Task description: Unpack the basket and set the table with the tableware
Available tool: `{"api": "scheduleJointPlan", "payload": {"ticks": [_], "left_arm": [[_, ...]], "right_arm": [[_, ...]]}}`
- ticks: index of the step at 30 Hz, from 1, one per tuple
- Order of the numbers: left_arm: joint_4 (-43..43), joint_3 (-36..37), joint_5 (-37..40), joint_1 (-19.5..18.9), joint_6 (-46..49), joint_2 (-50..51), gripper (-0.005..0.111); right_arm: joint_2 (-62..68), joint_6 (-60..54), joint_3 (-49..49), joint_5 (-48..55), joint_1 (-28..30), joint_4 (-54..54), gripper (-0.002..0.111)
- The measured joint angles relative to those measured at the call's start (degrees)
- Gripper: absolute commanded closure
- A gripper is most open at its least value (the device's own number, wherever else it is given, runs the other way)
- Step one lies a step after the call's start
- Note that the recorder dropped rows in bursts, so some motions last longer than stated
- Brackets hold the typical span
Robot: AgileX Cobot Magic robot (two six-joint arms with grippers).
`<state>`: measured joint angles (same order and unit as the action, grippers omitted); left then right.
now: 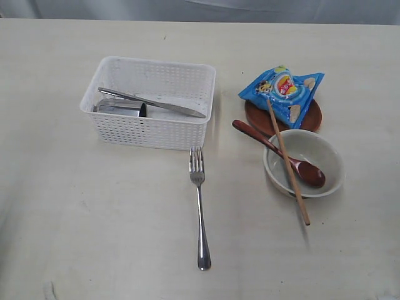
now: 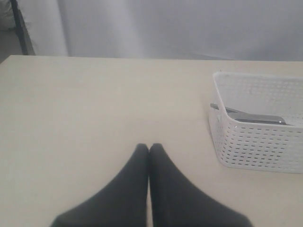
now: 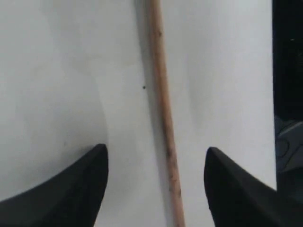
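Note:
The white basket (image 1: 150, 132) stands at the back left of the table (image 1: 94, 212), holding a steel knife (image 1: 156, 104) and a steel cup (image 1: 120, 109) lying on its side. In front of it lies a fork (image 1: 199, 212). To the right, a white bowl (image 1: 312, 164) holds a red-brown spoon (image 1: 275, 150), and a chopstick (image 1: 289, 159) rests across its rim. Behind it sits a brown plate (image 1: 312, 120). Neither gripper shows in the exterior view. My left gripper (image 2: 149, 147) is shut and empty. My right gripper (image 3: 156, 148) is open over a chopstick (image 3: 161, 94).
A blue snack bag (image 1: 282, 90) lies on the brown plate. In the right wrist view a dark area shows to the right of the chopstick. A pale curtain (image 2: 180, 28) hangs behind the table's far edge.

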<state>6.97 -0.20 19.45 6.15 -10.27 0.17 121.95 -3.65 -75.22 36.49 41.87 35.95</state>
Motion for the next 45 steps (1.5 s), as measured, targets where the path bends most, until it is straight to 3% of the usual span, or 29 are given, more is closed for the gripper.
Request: {"api": "scheduleJointPlan", "payload": {"ticks": [9, 12, 16, 23, 31, 34, 45], "left_arm": [[0.0, 0.0, 0.0, 0.0, 0.0, 0.0, 0.107], [0.0, 0.0, 0.0, 0.0, 0.0, 0.0, 0.107], [0.0, 0.0, 0.0, 0.0, 0.0, 0.0, 0.107], [0.0, 0.0, 0.0, 0.0, 0.0, 0.0, 0.107], [0.0, 0.0, 0.0, 0.0, 0.0, 0.0, 0.107], [0.0, 0.0, 0.0, 0.0, 0.0, 0.0, 0.107], [0.0, 0.0, 0.0, 0.0, 0.0, 0.0, 0.107]], "right_arm": [[2.3, 0.6, -0.9, -4.4, 2.3, 2.2, 0.054], [3.6, 0.6, -1.2, -4.6, 2.3, 2.3, 0.072], [4.7, 0.6, -1.6, -5.4, 2.3, 0.8, 0.109], [5.2, -8.7, -2.5, -5.9, 2.6, -8.1, 0.109], [5.2, -38.9, -5.7, -1.2, 3.6, -45.8, 0.109], [5.2, -41.2, -6.0, 2.4, 2.6, -53.3, 0.109], [3.8, -40.8, -5.2, 16.7, -9.5, -59.7, 0.109]]}}
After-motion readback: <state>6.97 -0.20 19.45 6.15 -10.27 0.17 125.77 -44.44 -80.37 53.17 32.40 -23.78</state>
